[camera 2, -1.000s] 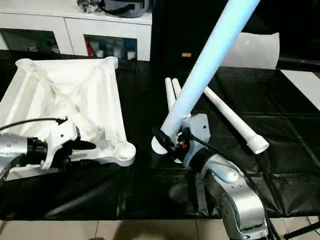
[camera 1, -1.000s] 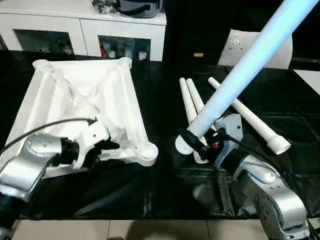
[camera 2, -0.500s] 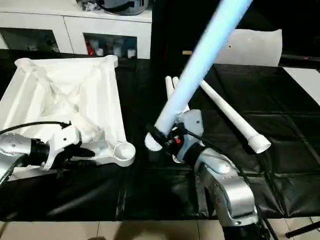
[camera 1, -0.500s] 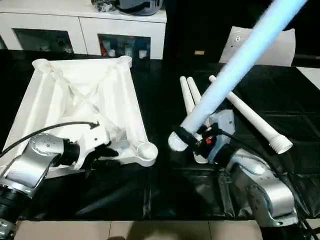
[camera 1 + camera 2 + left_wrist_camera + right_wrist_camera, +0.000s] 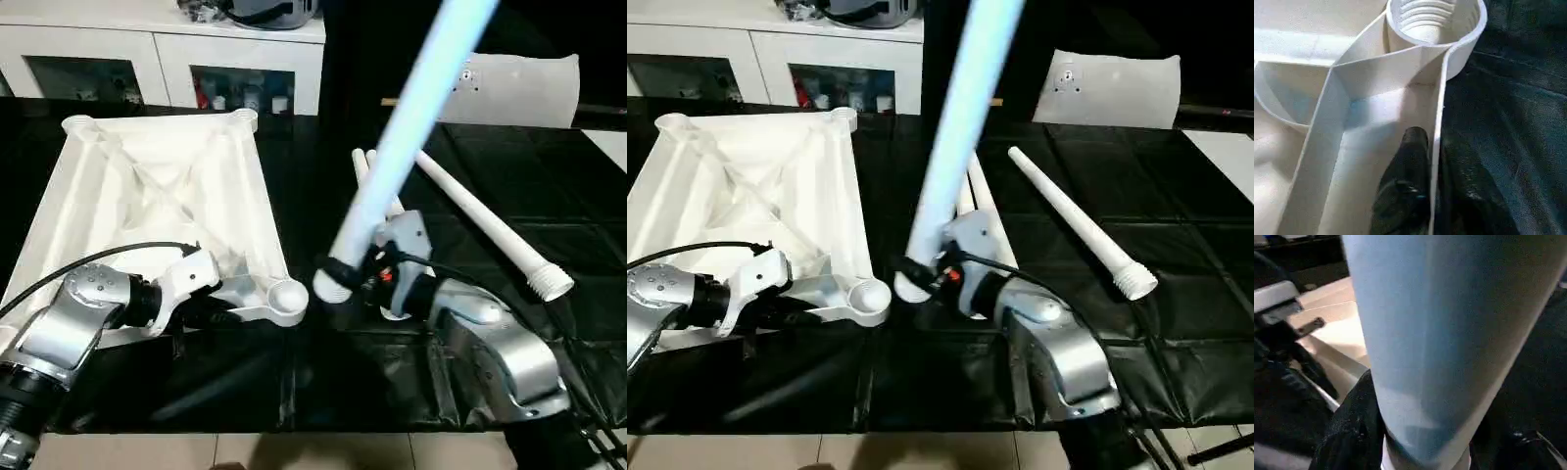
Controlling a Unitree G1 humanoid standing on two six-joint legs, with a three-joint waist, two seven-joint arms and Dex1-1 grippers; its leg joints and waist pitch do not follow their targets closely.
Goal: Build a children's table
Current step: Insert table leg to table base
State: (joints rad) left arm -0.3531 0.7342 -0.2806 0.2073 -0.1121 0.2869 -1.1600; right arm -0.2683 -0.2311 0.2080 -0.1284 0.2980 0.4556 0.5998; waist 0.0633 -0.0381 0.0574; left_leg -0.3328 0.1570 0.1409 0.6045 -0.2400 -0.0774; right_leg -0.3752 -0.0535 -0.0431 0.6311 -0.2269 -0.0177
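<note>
Bringing a leg to the tabletop's near corner socket.

Head view: my right gripper [image 5: 355,271], clamped round the leg [image 5: 407,137], carries its thick end just beside the socket [image 5: 287,292]; I should stand it upright first. Left wrist view: my left gripper [image 5: 1434,176] pinches the tabletop [image 5: 157,196] rim, steadying it.

The tabletop [image 5: 167,186] is all white, ribs and corner sockets alike. The raised leg [image 5: 411,127] looks pale blue-white; the legs lying flat [image 5: 485,220] are plain white. The surface [image 5: 294,372] is glossy black. Both forearms are silver, each tool's fingers [image 5: 1405,196] black
</note>
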